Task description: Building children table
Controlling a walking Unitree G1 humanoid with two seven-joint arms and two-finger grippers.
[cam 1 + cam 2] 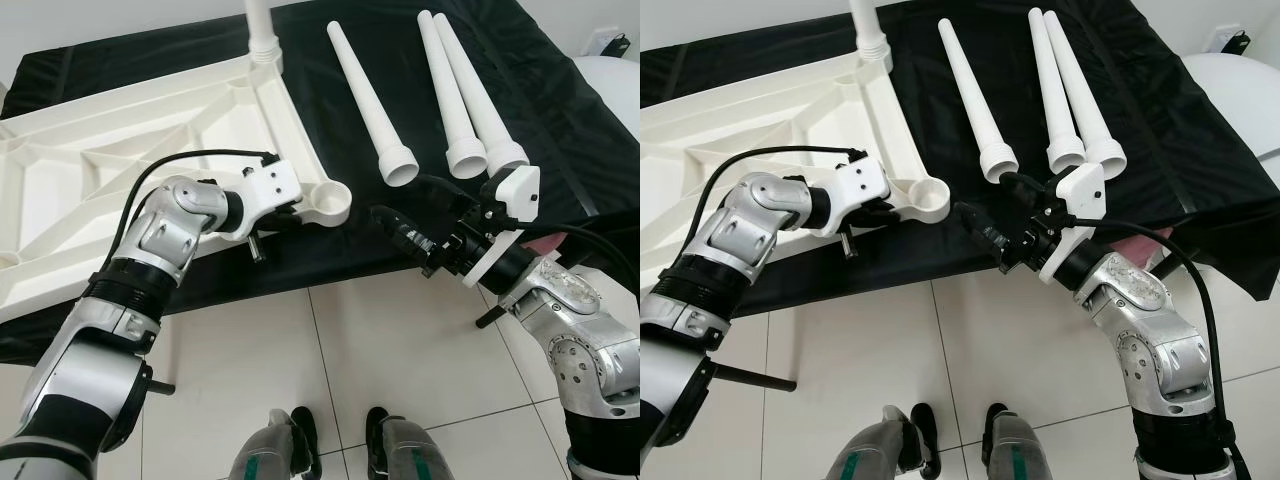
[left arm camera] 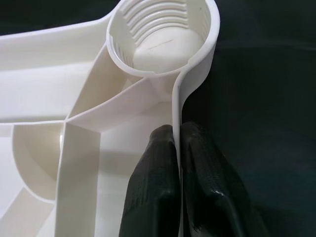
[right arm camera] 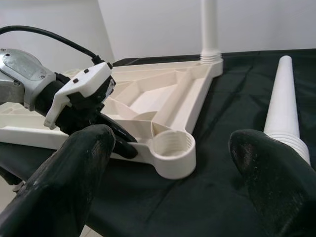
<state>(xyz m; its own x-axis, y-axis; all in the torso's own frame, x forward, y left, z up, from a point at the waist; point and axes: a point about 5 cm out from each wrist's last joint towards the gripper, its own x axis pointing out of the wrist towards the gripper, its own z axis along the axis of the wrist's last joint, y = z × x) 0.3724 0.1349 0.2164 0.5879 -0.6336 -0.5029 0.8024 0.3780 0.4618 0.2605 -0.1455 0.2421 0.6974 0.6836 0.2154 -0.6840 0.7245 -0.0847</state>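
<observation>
A white plastic tabletop (image 1: 100,150) lies upside down on a black cloth. One white leg (image 1: 262,30) stands screwed into its far corner. The near corner socket (image 1: 328,200) is empty, and its threads show in the left wrist view (image 2: 163,34). My left gripper (image 1: 285,215) is shut on the tabletop's thin side wall (image 2: 176,98), just left of that socket. Three loose white legs (image 1: 365,95) lie side by side on the cloth to the right. My right gripper (image 1: 400,197) is open over the cloth's front edge, between the socket and the legs' wide ends, holding nothing.
The black cloth (image 1: 540,120) hangs over the front edge of its low support, ending above a white tiled floor (image 1: 400,350). My feet (image 1: 340,440) stand on the tiles close to it. A white rounded object (image 1: 612,90) sits at the far right.
</observation>
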